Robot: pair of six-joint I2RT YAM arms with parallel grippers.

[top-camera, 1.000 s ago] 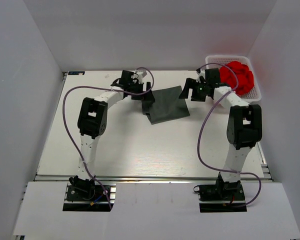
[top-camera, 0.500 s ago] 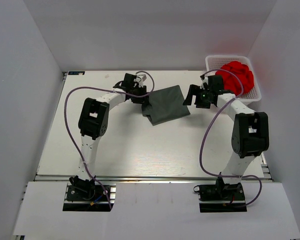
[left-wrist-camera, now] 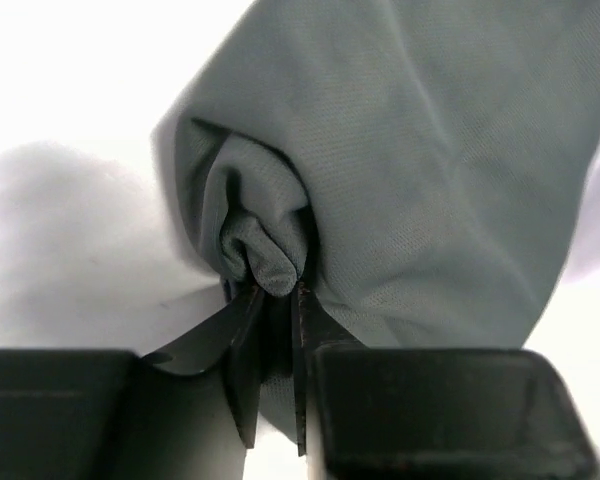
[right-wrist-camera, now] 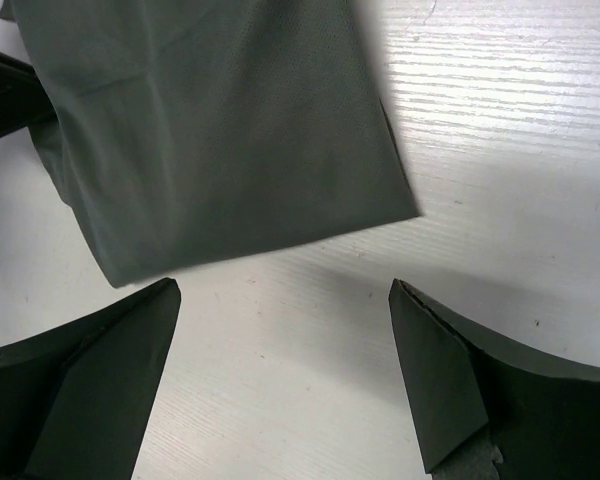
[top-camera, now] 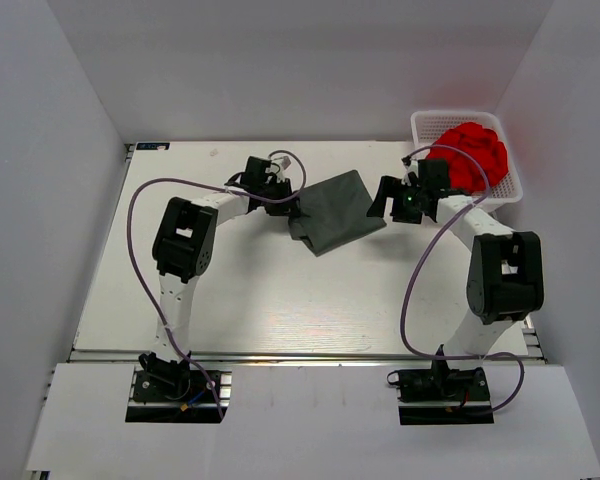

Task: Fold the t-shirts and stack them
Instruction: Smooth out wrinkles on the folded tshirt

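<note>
While scanning from above, spotting the dark grey t-shirt lying folded into a rough rectangle at the far middle of the white worktop, sitting skewed between the two arms. Noting the left fingers reaching in at the shirt's left edge. Seeing them in the left wrist view pressing together on a bunched, rolled-up fold of cloth, with the rest of the shirt spreading away beyond. Noting the right fingers hanging just beside the shirt's right side, spreading wide and gripping nothing. Checking the right wrist view: seeing the shirt's near corner lying flat just beyond the gap between the two tips, not touching either one. Also logging a white basket at the far right corner, holding a red bundle, too small for telling what.
</note>
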